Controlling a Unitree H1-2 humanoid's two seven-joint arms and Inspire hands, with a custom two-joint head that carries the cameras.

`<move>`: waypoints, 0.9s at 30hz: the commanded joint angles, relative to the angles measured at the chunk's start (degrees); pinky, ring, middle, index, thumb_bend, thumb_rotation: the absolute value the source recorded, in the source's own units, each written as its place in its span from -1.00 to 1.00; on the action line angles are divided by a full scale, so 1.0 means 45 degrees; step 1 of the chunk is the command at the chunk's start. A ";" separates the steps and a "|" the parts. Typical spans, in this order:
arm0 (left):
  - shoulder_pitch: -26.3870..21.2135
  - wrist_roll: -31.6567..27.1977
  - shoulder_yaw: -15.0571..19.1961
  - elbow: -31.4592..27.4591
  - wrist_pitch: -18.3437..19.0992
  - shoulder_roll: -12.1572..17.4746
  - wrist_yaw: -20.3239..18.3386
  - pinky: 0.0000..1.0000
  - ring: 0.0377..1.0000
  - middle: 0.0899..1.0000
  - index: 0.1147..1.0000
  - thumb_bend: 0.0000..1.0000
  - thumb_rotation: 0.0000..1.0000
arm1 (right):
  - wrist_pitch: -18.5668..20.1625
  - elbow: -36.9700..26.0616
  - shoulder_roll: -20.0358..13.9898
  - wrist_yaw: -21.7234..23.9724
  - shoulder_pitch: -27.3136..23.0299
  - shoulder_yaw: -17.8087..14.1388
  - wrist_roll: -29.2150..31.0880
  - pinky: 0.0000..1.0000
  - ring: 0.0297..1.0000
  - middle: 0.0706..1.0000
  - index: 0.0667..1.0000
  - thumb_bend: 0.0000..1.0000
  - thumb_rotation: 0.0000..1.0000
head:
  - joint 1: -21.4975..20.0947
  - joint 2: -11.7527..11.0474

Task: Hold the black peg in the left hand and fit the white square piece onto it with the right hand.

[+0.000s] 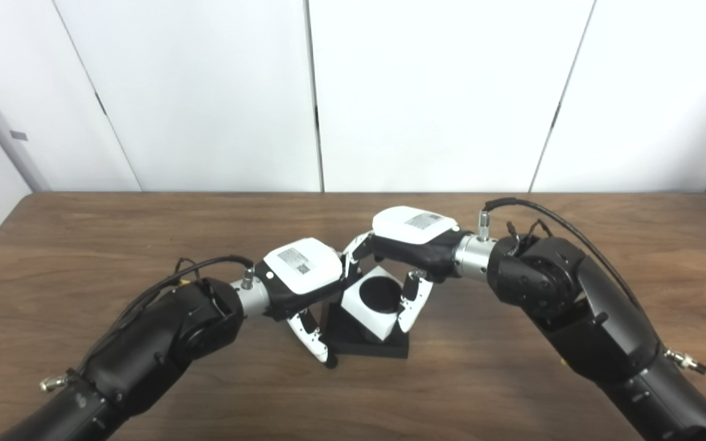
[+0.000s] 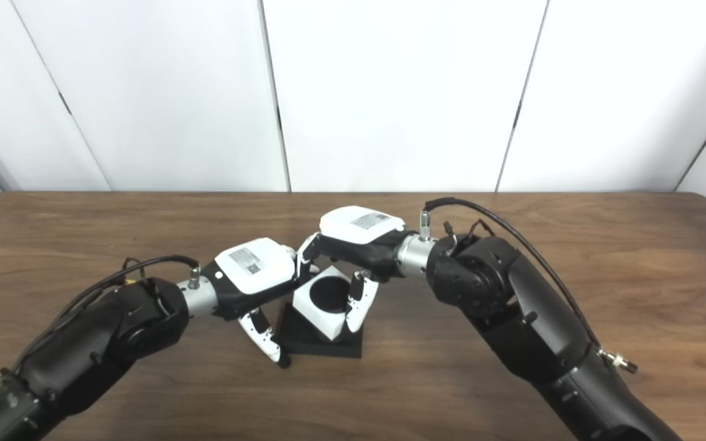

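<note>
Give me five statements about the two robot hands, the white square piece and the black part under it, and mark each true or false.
1. The white square piece sits tilted over the black base. True.
2. The right robot hand is far from the white piece, resting on the table's right edge. False: it is over the piece, with fingers down its side.
3. The round hole in the white piece shows dark inside. True.
4. The left robot hand is held high above the wall panels. False: it is low over the wooden table, beside the base.
5. The table is bare white plastic. False: it is brown wood grain.
</note>
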 commanded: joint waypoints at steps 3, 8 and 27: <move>0.0724 0.0471 -0.0695 0.0379 -0.0336 0.0087 -0.1171 0.77 0.80 0.73 -0.16 0.04 -0.84 | 0.0095 -0.0263 -0.0312 0.0167 -0.0412 -0.0135 -0.0010 0.33 0.60 0.59 -0.08 0.04 -0.70 | 0.0008 0.0005; 0.0736 0.0481 -0.0702 0.0324 -0.0277 0.0104 -0.1276 0.78 0.81 0.73 -0.16 0.04 -0.83 | 0.0295 -0.0334 -0.0348 0.0326 -0.0357 -0.0130 -0.0041 0.37 0.63 0.62 -0.08 0.04 -0.70 | -0.0003 0.0046; 0.0874 -0.0029 -0.0500 0.0507 -0.0577 0.0044 -0.0845 0.77 0.77 0.67 -0.16 0.05 -0.85 | 0.0422 -0.0315 -0.0324 0.0150 -0.0123 -0.0314 -0.0225 0.38 0.65 0.68 0.46 0.70 -0.60 | -0.0003 0.0084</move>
